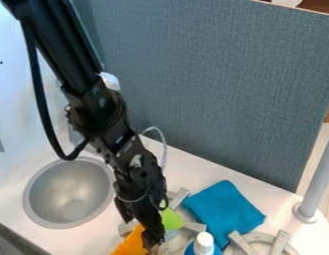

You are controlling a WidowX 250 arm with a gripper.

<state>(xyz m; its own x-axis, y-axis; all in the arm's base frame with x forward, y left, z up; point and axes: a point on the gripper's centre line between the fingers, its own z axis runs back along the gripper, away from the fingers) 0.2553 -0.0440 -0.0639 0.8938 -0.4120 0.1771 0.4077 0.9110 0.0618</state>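
Low in the camera view, the black gripper (151, 238) hangs down between an orange object (130, 243) on its left and a light green object (171, 219) on its right. It is right up against the orange one, but contact cannot be told. Both objects are partly hidden behind the gripper. A folded blue cloth (224, 211) lies to the right, partly over the grey burner grate. Near the bottom edge, a blue bottle with a white cap (204, 243) stands between the gripper and the cloth.
A round metal sink (44, 196) is set into the white counter at left. At the right, a second grey burner grate (279, 243) lies near a grey upright pole (320, 179). A tall grey-blue panel (227, 89) rises behind the counter, with a thin pale cable by the arm.
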